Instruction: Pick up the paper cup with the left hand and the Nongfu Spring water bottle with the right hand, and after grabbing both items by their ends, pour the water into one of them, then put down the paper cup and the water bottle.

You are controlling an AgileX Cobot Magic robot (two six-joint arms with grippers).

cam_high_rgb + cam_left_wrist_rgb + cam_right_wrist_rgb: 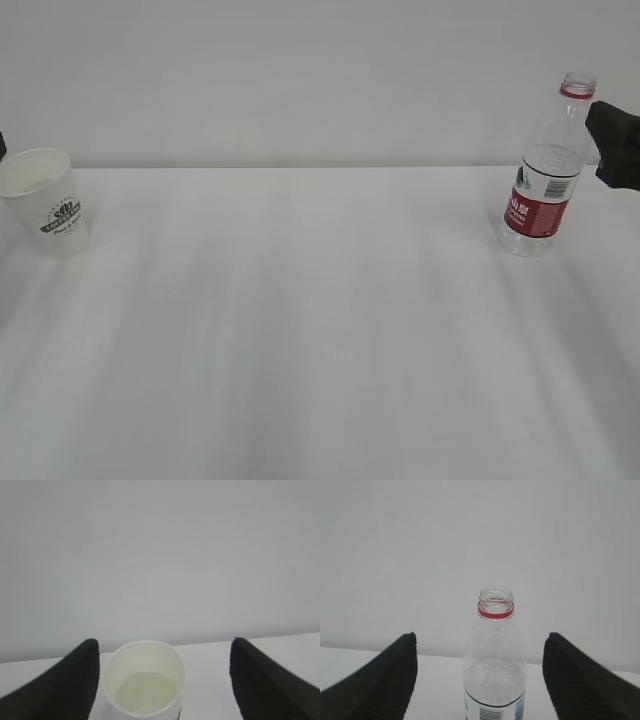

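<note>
Cup (144,682) beyond claw (162,677) tips (untouched)

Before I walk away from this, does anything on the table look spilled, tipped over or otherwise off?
Nothing stands out. The paper cup stands upright with water inside, the capless water bottle stands upright, and the white table shows no puddle. Both grippers are open, touching neither.
</note>
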